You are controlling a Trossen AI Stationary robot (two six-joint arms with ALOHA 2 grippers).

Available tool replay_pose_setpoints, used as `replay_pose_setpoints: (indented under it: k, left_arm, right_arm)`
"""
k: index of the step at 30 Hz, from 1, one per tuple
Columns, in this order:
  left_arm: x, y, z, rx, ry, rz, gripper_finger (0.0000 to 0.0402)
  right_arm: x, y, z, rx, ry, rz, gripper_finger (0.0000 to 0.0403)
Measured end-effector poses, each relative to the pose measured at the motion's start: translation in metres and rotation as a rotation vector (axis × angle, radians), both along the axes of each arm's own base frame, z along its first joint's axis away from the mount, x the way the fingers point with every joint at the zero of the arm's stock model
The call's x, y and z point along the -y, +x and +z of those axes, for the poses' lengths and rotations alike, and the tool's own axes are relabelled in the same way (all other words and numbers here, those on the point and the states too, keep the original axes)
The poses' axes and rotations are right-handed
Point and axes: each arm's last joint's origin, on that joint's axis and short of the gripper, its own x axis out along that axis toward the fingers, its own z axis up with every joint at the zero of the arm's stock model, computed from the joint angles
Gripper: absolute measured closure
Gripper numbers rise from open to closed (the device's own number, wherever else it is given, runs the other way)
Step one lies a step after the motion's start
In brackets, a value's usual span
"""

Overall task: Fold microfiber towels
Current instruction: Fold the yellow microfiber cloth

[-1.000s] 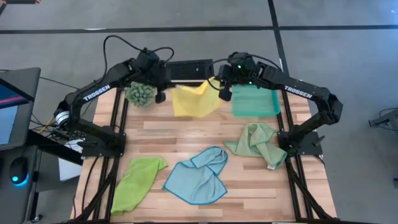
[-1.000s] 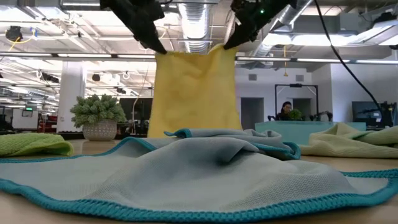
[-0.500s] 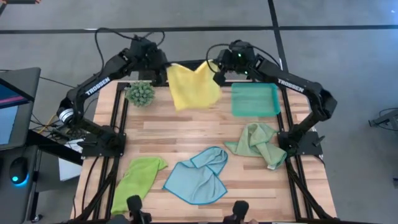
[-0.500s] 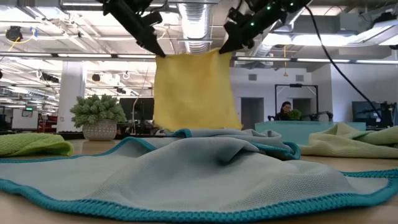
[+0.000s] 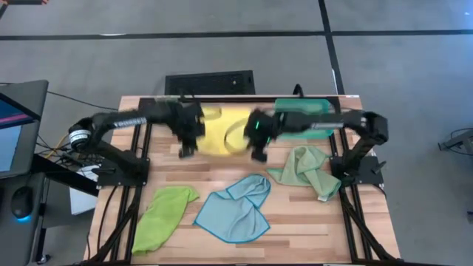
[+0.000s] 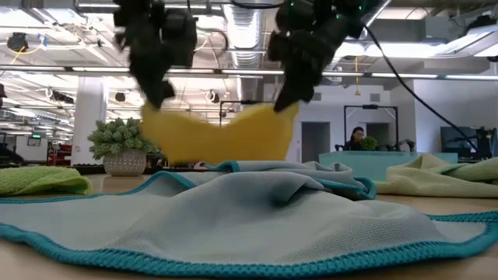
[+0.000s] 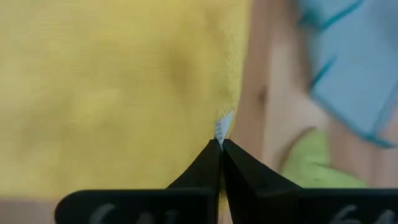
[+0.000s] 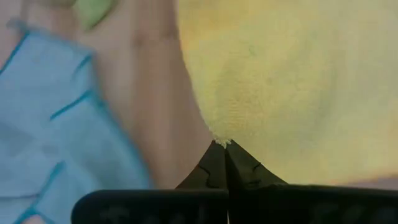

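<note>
- Two hands hold the yellow towel (image 5: 214, 131) by its corners over the far half of the counter (image 5: 222, 166).
- Left hand (image 5: 189, 137) is clamped tight on one corner of the yellow towel; in its wrist view the two dark fingers (image 7: 208, 168) meet at a point with the cloth's edge pinched between them.
- Right hand (image 5: 256, 140) is closed the same way on the opposite corner, its fingertips (image 8: 221, 163) pressed together on the yellow edge.
- Seen from counter height, the yellow towel (image 6: 222, 134) sags in a curve between the two hands, its lowest part hidden behind the light blue towel (image 6: 233, 210) in front.
- Light blue towel (image 5: 235, 208) lies crumpled near the front middle of the counter, with one corner folded over.
- Lime green towel (image 5: 161, 215) lies bunched at the front left corner.
- Pale sage towel (image 5: 307, 171) lies in a heap on the right side, near the right arm's base.
- Teal tray (image 5: 307, 118) sits at the far right, partly covered by the right arm.
- Small potted plant (image 6: 123, 145) stands at the far left in the low view.
</note>
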Motion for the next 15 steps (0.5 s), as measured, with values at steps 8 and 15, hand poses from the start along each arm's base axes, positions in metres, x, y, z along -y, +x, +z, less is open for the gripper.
replay_pose_setpoints:
  k: [8, 15]
  left_arm:
    - [0.050, -0.004, -0.052, -0.034, 0.101, 0.000, 0.0401]
    - [0.033, 0.000, -0.021, 0.127, 0.402, 0.098, 0.0401]
  right_arm:
    - [-0.038, 0.011, -0.046, -0.089, 0.030, -0.029, 0.0401]
    - [-0.001, -0.002, -0.025, -0.060, 0.020, -0.154, 0.0401]
